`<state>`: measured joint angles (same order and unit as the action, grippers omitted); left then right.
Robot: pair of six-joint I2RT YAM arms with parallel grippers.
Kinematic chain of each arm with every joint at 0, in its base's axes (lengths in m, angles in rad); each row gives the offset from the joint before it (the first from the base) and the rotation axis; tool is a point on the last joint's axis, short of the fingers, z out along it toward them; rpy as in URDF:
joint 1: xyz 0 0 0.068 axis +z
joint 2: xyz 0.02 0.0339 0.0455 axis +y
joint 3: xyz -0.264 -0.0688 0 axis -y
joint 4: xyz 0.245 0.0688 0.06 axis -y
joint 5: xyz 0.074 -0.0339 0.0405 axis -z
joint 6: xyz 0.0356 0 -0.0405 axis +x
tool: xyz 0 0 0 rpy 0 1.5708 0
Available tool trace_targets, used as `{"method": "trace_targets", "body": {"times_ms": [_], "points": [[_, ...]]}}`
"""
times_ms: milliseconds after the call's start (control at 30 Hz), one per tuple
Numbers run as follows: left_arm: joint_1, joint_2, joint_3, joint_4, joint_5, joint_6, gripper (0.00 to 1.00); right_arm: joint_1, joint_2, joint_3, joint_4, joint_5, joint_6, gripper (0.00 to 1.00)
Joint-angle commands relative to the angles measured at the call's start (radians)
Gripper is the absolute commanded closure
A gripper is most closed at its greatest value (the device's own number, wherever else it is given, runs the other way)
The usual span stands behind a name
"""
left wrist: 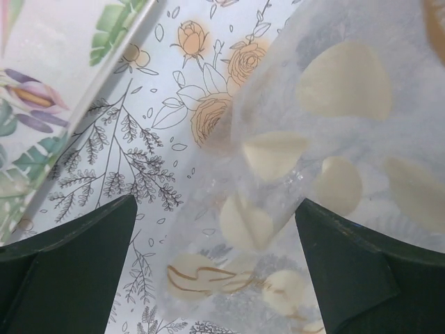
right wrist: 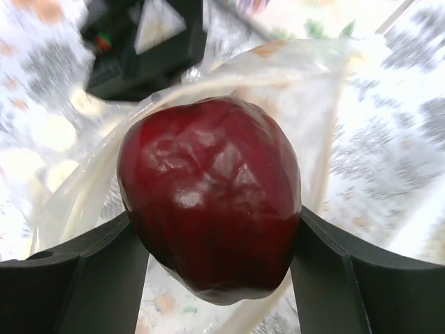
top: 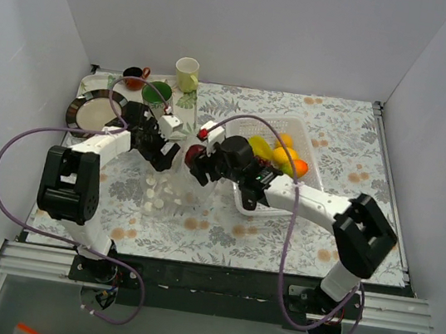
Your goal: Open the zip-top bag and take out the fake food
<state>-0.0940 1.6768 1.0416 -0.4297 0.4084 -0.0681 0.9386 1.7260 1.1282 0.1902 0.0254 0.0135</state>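
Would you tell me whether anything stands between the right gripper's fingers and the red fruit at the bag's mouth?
Nothing visible does. In the right wrist view the red fruit sits directly between the fingers of the right gripper, touching both. The zip-top bag lies behind it, not across either finger.

The left arm (top: 96, 148) and right arm (top: 318, 202) each fold at the elbow and reach inward until their wrists nearly meet, the left gripper (left wrist: 215, 271) spread wide, the right gripper (right wrist: 215, 219) pressing both sides of a dark red fruit (right wrist: 208, 195).
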Motion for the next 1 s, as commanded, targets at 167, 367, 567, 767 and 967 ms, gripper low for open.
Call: {"method": "trace_targets", "body": {"times_ms": [167,367,567,767,967], "points": [[-0.003,-0.083,0.008,-0.026,0.015,-0.030,0.02,-0.017,-0.353,-0.120,-0.188,0.231,-0.010,0.61],[-0.004,-0.094,-0.046,-0.014,0.035,-0.033,0.02,-0.058,-0.474,-0.235,-0.229,0.180,0.049,0.61],[0.000,-0.178,0.046,-0.093,0.046,-0.053,0.02,-0.058,-0.352,-0.165,-0.209,0.010,0.123,0.64],[0.019,-0.204,0.256,-0.270,0.092,-0.047,0.02,-0.024,-0.188,-0.075,-0.147,-0.018,0.155,0.66],[0.017,-0.198,0.116,-0.294,0.153,-0.027,0.02,0.006,-0.050,0.022,-0.121,-0.018,0.178,0.65]]}}
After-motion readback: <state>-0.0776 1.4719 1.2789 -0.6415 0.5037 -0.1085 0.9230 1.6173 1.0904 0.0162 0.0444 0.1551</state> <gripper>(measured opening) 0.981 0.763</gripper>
